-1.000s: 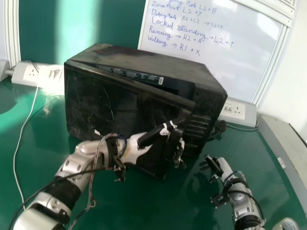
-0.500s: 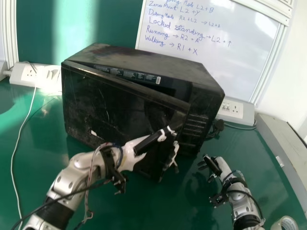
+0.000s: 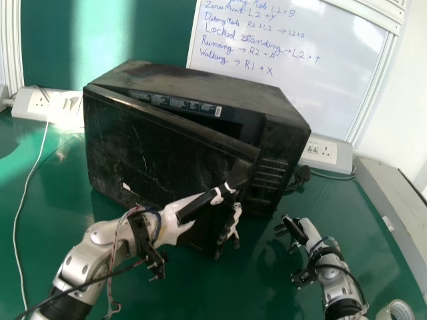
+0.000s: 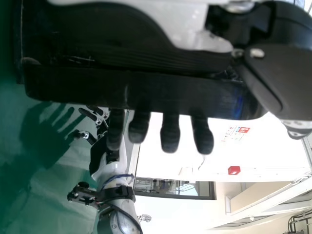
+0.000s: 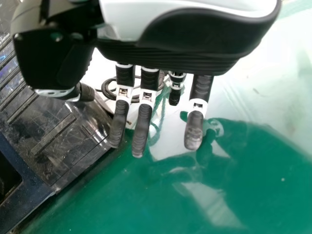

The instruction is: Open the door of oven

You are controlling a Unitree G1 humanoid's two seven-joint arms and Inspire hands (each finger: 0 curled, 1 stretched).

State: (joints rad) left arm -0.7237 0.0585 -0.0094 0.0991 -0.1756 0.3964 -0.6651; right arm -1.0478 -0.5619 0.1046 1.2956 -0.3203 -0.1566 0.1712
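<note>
The black oven (image 3: 193,83) stands on the table, its door (image 3: 153,143) ajar with a gap along the top. In the head view my left hand (image 3: 177,217) is at the door's free edge, thumb in front and fingers round the edge. The left wrist view has the door edge (image 4: 146,92) crossing my left hand (image 4: 170,131), whose fingertips stick out past it. My right hand (image 3: 297,230) is apart from the oven, over the table at its right, fingers loosely extended; in the right wrist view, my right hand (image 5: 141,122) holds nothing.
Behind the oven are a whiteboard (image 3: 300,53) and socket boxes (image 3: 327,153). A white cable (image 3: 25,200) runs along the green table (image 3: 260,287) at the left. A tape roll (image 3: 397,311) lies at the front right, near a grey ledge (image 3: 393,200).
My left hand has moved leftward and nearer, and the door's free edge has swung outward with it, widening the gap. My right hand has hardly changed.
</note>
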